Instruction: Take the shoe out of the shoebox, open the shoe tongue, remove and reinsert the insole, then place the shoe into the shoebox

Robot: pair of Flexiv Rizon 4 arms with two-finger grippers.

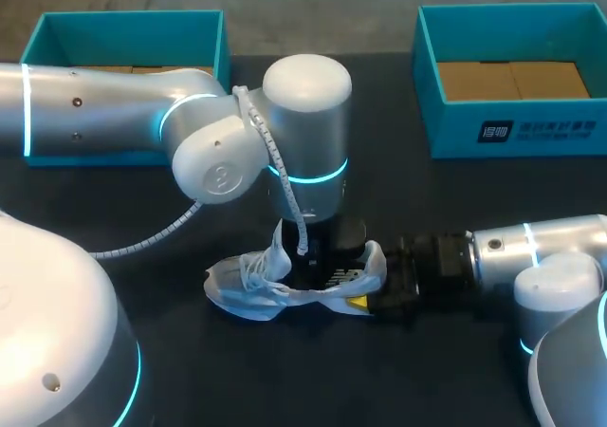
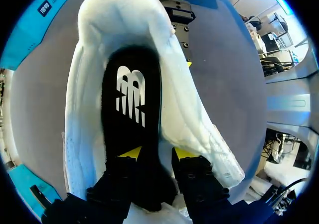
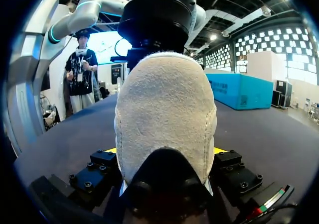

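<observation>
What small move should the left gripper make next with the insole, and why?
Probably close the left gripper's fingers on the black insole, to draw it up out of the white shoe. Its fingers appear still open at the insole's near end, while most of the insole lies flat inside. The right gripper clamps the heel from both sides, so the shoe should not lift with it.

Robotics lab: robot arms (image 1: 95, 104), black worktable (image 1: 408, 204)

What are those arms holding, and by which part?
Right end effector: the white shoe, by its heel. Left end effector: nothing yet, still open at the black insole.
</observation>
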